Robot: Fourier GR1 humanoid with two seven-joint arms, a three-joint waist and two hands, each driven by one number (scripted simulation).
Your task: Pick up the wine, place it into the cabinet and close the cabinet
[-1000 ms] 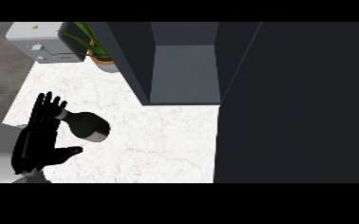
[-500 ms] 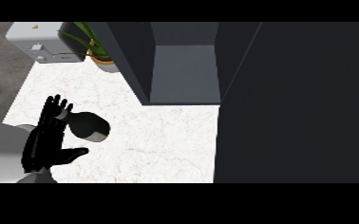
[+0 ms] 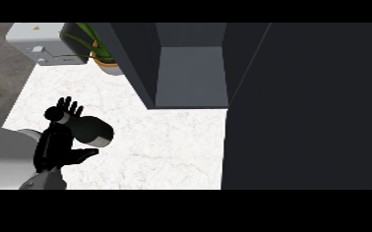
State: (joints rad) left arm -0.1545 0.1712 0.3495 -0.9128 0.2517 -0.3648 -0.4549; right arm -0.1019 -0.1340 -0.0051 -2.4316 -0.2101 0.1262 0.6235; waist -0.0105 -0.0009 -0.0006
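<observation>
We judge the task to be at its very first step, with nothing finished. At about 8 o'clock in the head view, our left hand (image 3: 51, 147) sits right against the wine bottle (image 3: 94, 131). The fingers (image 3: 68, 106) are spread and nearly straight, pointing toward 12 o'clock on the bottle's left side. The thumb (image 3: 82, 153) sticks out toward 3 o'clock just below the bottle. The hand brackets the bottle but has not curled round it, so we read it as open and holding nothing yet. We cannot tell whether the bottle has left the white counter (image 3: 167, 147).

The cabinet (image 3: 193, 73) stands open from 12 to 1 o'clock, well apart from the bottle, and its grey inside shows nothing in it. The tall dark panel (image 3: 305, 103) filling the 3 o'clock side is probably its door swung out. Our right hand is not in view.

Closing the fingers on the bottle, lifting it, carrying it toward 1 o'clock into the cabinet and shutting the door are all left to do. A potted plant (image 3: 102, 59) and a grey appliance (image 3: 36, 44) sit at 10 to 11 o'clock, off that path.
</observation>
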